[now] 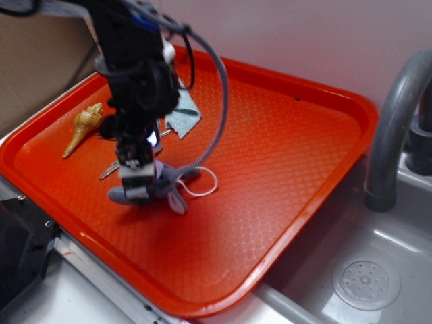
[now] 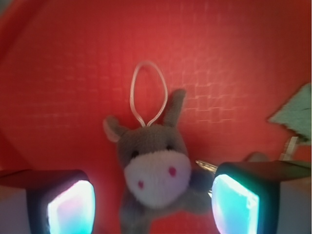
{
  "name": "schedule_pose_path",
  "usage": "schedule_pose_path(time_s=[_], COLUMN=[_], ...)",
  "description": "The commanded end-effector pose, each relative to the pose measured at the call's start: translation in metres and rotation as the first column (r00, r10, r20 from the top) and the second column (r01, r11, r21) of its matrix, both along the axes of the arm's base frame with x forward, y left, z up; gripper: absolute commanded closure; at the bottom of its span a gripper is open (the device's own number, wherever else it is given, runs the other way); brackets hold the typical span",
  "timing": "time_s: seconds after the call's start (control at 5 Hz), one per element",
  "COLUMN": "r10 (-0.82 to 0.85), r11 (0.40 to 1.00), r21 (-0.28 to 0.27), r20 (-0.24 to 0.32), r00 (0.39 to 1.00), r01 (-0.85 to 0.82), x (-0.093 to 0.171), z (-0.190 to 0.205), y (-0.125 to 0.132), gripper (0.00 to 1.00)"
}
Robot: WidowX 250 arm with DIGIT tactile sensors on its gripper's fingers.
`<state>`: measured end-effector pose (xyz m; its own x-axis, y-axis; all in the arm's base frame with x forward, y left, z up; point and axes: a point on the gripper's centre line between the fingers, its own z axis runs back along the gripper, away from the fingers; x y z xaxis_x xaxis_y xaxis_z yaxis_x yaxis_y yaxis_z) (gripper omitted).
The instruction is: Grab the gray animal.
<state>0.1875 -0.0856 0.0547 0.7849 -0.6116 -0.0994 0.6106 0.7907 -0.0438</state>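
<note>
Both jaws stand parted, straddling the gray animal point(image 2: 155, 170) on the tray point(image 1: 290, 162).

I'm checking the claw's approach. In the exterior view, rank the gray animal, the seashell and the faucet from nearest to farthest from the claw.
1. Gray animal: directly under the claw.
2. Seashell: at the tray's far left.
3. Faucet: off the tray, at the right over the sink.

gray animal point(image 2: 153, 168) with white muzzle, orange-red grid-textured tray point(image 1: 290, 148), tan seashell point(image 1: 82, 127)
</note>
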Motion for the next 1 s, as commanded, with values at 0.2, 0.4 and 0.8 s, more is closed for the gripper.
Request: schedule_pose_path(time_s=[0.2,0.4,0.8], r10=[-0.041,-0.014,0.206], r11=[0.998,1.000,0.979], r21=[0.038,0.027,0.000], r20=[-0.095,-0.064,0.008], r00=[0.995,0.998,0.979], r01=[0.045,0.015,-0.206], x=[-0.017,-0.012,0.030], z=[-0.026,-0.015,0.052], y=[-0.007,-0.001,0.011], gripper=[0.72,1.00,1.00])
